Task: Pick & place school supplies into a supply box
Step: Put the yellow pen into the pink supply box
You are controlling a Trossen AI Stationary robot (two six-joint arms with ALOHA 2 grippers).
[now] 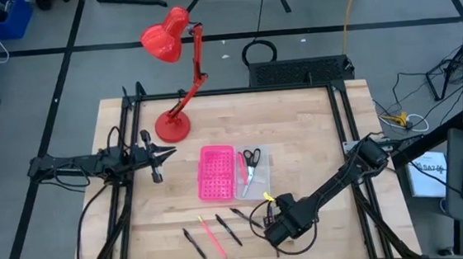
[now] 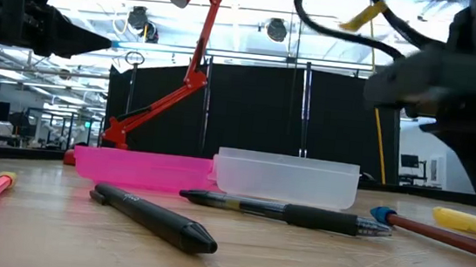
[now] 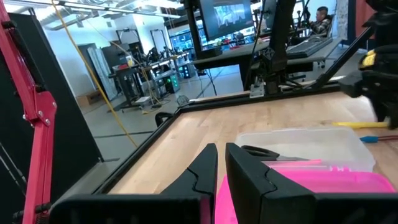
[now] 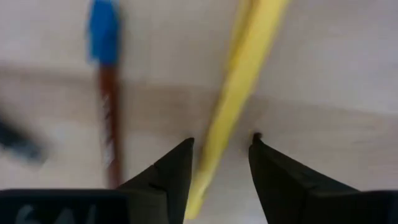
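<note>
The supply box lies open mid-table, with a pink dotted half (image 1: 217,173) and a clear tray half (image 1: 253,167). Black-handled scissors (image 1: 252,158) and a pink pen (image 1: 241,168) lie in the clear half. Several pens lie flat on the wood near the table's near edge, among them a yellow pen (image 4: 239,93) and a brown pencil with a blue cap (image 4: 107,118). My right gripper (image 4: 221,146) is open and points down, with one finger on each side of the yellow pen (image 1: 266,197). My left gripper (image 1: 166,155) waits, slightly open, left of the box.
A red desk lamp (image 1: 179,76) stands at the far left of the table, its base (image 1: 172,126) on the wood. Black pens (image 1: 193,242) (image 1: 229,229) and a pink pen (image 1: 210,234) lie toward the near edge, left of my right gripper. Black frame rails edge the table.
</note>
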